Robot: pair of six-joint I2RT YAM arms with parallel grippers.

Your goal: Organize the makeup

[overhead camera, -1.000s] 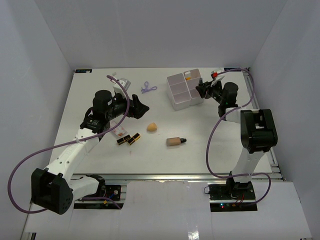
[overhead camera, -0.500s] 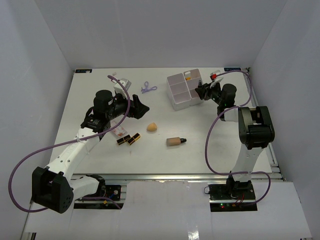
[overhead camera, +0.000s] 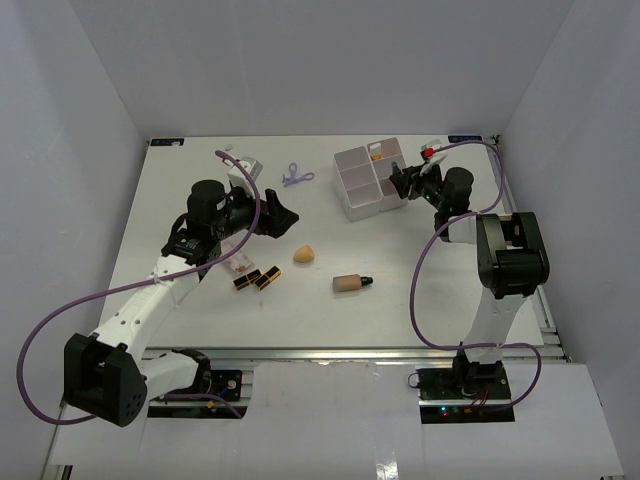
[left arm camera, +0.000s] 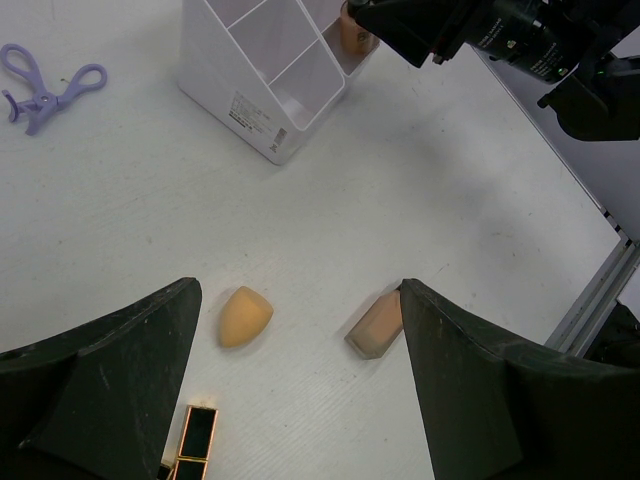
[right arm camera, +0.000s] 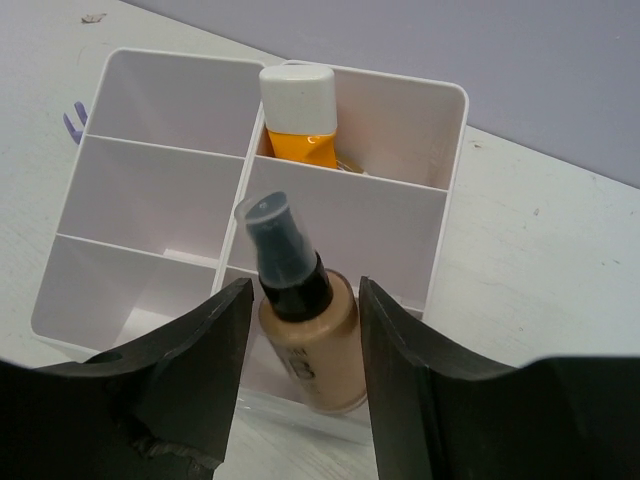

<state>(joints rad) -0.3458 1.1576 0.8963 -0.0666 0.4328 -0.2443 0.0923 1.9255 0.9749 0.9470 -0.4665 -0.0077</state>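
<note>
The right hand [right arm camera: 305, 300] brackets a beige bottle [right arm camera: 312, 345] tilted in the white box [right arm camera: 440, 140]; whether it is gripped is unclear. The left hand [left arm camera: 300, 300] hovers with its fingers apart.

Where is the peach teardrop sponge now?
In the top view, the peach teardrop sponge lies left of centre on the table, between the black-gold lipsticks and the lying beige bottle.

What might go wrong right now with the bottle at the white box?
The beige bottle leans tilted in the white box, between the fingers of the right hand; pulling away might drag or topple it. The open left hand hangs to the left of the sponge and the lying bottle; a finger landing on that bottle could roll it aside.
</note>
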